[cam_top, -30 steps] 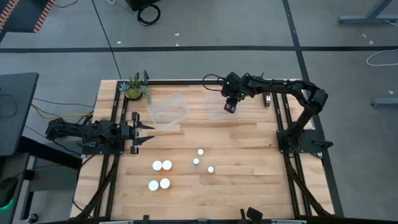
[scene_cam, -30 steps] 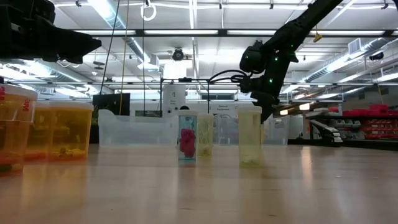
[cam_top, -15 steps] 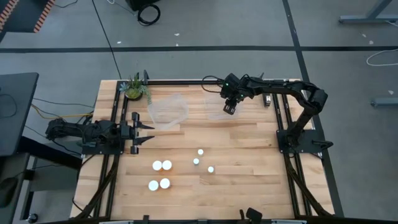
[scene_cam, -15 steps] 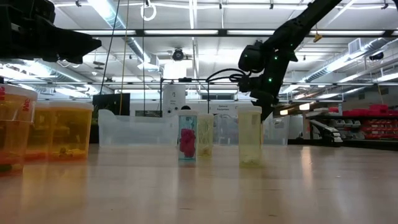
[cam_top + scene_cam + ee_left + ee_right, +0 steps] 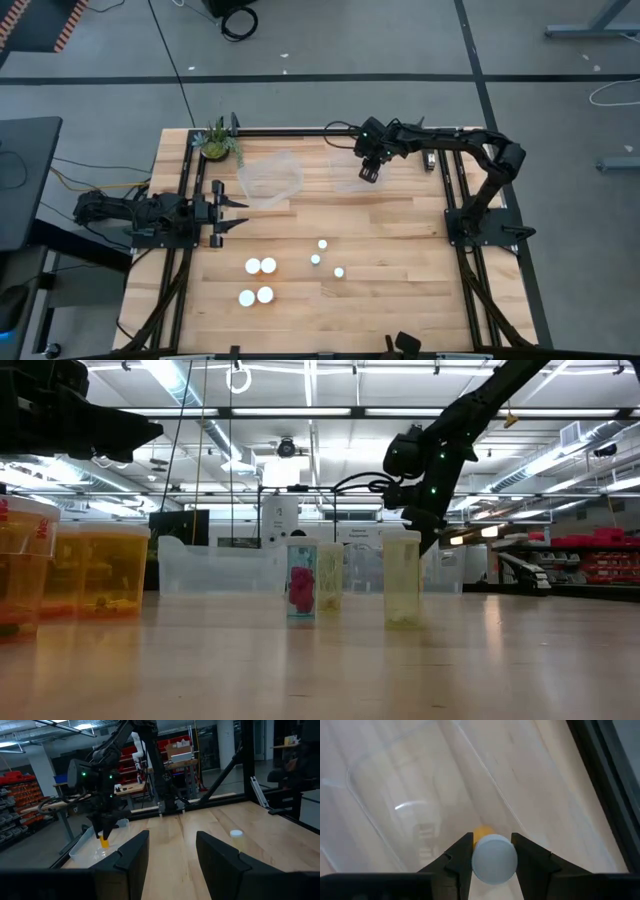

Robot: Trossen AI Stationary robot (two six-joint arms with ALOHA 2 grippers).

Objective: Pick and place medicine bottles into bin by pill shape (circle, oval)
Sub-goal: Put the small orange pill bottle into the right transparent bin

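we see the right gripper (image 5: 492,851) pinching a bottle (image 5: 493,858) by its cap, axis vertical, above the clear bin (image 5: 352,172), upper center. left gripper (image 5: 229,213) spread, idle at left.

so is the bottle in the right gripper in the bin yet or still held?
Still held. The right gripper is shut on the bottle by its white cap, hanging over the clear bin, not released.
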